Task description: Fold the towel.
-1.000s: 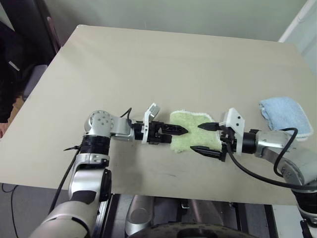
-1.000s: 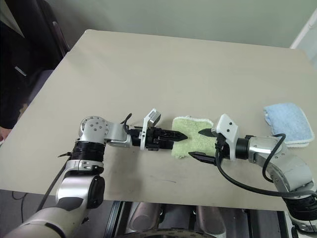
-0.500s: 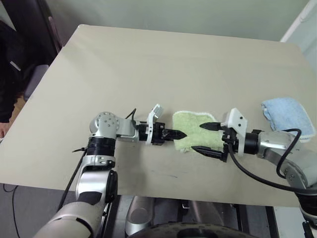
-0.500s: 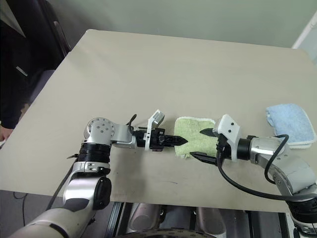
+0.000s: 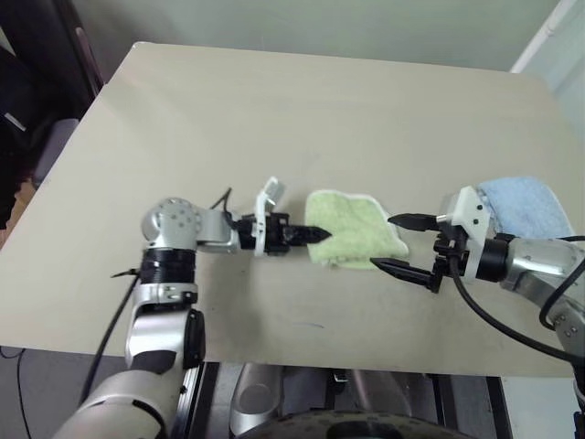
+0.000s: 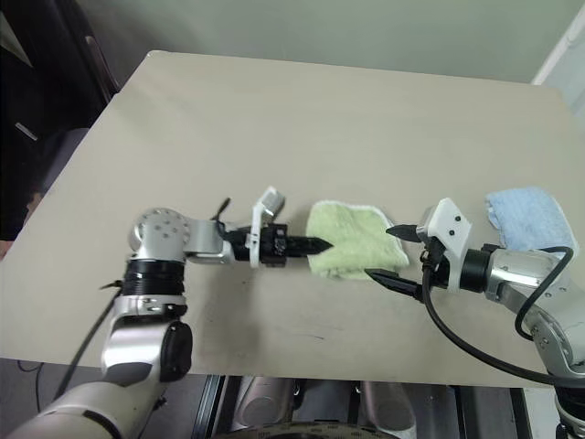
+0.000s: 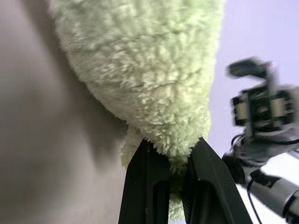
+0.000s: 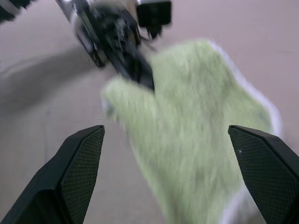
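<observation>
2 end effectors | left end effector pinching towel edge | right end effector spread wide, just beside towel

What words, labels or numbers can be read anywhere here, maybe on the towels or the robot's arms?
None can be read.
Green towel: no lettering or logo shows on the visible side.
Light blue towel: plain.
Left end effector and right end effector: no legible markings.

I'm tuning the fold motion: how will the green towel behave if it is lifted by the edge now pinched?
Probably floppy: the green towel bunches and sags where the left gripper is shut on its edge, so the free part would likely drape. Its thick terry pile looks grippy, so slipping seems unlikely. It appears light, and may drag across the table rather than hold shape.
</observation>
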Robot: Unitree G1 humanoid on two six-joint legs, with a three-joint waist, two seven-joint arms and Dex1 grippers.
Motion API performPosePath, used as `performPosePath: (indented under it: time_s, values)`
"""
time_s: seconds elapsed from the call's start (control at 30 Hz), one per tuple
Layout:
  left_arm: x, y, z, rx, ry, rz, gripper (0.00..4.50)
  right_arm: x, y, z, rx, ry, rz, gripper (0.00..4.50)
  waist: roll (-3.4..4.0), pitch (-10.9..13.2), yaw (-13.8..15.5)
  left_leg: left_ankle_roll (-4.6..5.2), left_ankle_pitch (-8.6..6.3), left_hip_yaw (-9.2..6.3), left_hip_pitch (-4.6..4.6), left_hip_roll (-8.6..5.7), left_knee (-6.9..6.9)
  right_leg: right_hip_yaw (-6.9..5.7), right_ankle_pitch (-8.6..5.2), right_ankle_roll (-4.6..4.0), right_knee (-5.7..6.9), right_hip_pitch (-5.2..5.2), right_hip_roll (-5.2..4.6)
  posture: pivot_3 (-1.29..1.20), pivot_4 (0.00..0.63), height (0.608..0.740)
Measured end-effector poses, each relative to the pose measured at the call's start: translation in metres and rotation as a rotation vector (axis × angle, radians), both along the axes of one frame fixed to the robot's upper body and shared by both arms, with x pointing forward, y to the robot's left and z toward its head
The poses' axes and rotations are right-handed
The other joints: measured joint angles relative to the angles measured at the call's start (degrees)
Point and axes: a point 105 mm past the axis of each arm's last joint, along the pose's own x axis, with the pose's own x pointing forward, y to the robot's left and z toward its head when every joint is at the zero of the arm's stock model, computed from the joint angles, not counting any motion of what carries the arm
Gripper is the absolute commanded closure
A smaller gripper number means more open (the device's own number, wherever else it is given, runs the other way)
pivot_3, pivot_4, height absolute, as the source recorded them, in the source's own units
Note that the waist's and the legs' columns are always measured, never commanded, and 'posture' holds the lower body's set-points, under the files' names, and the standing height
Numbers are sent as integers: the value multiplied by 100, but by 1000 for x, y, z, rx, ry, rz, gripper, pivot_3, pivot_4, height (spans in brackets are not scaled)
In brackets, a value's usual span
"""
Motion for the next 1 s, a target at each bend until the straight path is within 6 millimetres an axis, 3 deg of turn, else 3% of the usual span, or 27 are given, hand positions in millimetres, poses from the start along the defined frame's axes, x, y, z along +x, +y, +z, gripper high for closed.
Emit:
performPosePath:
  time_s: [0.1,0.23,0.37,0.6,0.8,1.0]
  values:
    - [10,14,20,-23,-60,60,4495,2,0,1,11,-8,-18,0,-1,1,0,-52,30,4,-16,2,-2,1,-9,7,-1,-17,0,0,150,697]
    - [25,40,49,-74,-135,182,4495,4,3,2,52,-13,-39,0,-3,2,-2,-52,27,12,-24,1,-3,11,1,67,-4,-30,-2,0,150,697]
    - [34,67,56,-43,-177,312,4495,5,6,1,69,-15,-45,0,-3,2,-5,-49,16,11,-25,1,-4,14,-9,77,-4,-34,-3,0,150,697]
    - [75,129,80,11,-290,695,4495,14,7,5,100,-28,-65,0,-12,8,-4,3,-13,10,-26,1,-1,15,-6,55,-3,-36,-3,0,150,697]
    - [91,189,91,43,-358,973,4495,14,7,2,93,-16,-65,0,-14,9,-36,1,-12,10,-28,2,-2,11,-4,36,-1,-46,-2,0,150,697]
    - [85,245,79,73,-332,1177,4495,14,5,-3,36,-11,-62,0,-15,9,-61,-1,-10,12,-61,3,-1,11,17,-11,-1,-78,-2,0,150,697]
